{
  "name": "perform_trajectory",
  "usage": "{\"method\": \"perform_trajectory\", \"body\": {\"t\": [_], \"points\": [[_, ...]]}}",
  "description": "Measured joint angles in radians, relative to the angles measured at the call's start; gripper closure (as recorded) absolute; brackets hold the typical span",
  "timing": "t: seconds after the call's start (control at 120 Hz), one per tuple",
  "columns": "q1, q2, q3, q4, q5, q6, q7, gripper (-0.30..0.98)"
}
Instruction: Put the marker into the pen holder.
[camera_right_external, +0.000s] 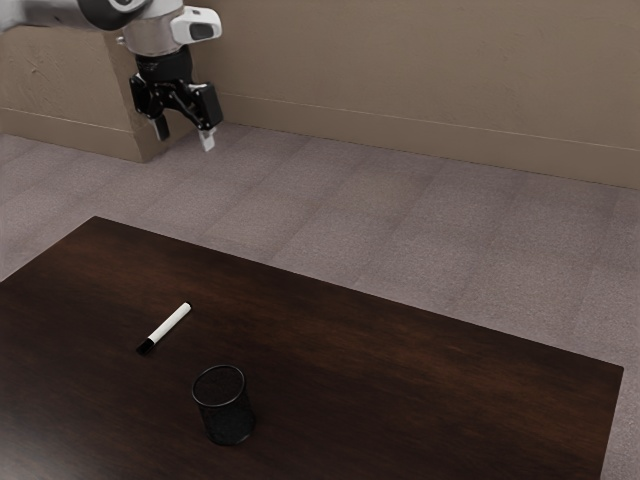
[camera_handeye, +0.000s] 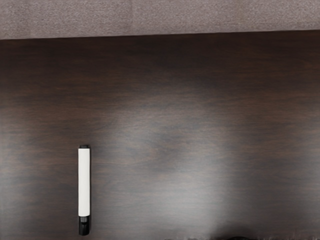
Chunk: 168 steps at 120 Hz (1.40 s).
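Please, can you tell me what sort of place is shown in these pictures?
It looks like a plain indoor room, perhaps an office or a lab. A dark wooden table stands on grey carpet, a beige wall has a skirting board, and a robot arm reaches in.

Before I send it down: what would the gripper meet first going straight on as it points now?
Probably the tabletop: the gripper points down, and the marker looks off to one side. Depth is unclear, so I can't rule out the pen holder.
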Motion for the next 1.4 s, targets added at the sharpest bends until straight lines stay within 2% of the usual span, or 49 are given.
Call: {"method": "perform_trajectory", "body": {"t": [0.317, 0.45, 0.558, 0.683, 0.767, 0.833, 0.942, 1.4], "points": [[0.014, 0.011, 0.003, 0.030, 0.015, 0.006, 0.037, 0.00], [0.172, 0.228, 0.005, 0.066, 0.031, 0.098, 0.048, 0.00], [0.227, 0.335, 0.005, 0.068, 0.049, 0.145, 0.058, 0.00], [0.213, 0.457, 0.005, 0.073, 0.107, 0.228, 0.101, 0.00], [0.147, 0.520, 0.072, 0.066, 0.123, 0.297, 0.129, 0.00], [0.093, 0.520, 0.117, 0.034, 0.129, 0.339, 0.145, 0.00], [0.067, 0.447, 0.148, -0.119, 0.131, 0.380, 0.168, 0.00], [0.070, 0.504, 0.155, -0.234, 0.138, 0.273, 0.243, 0.00]]}}
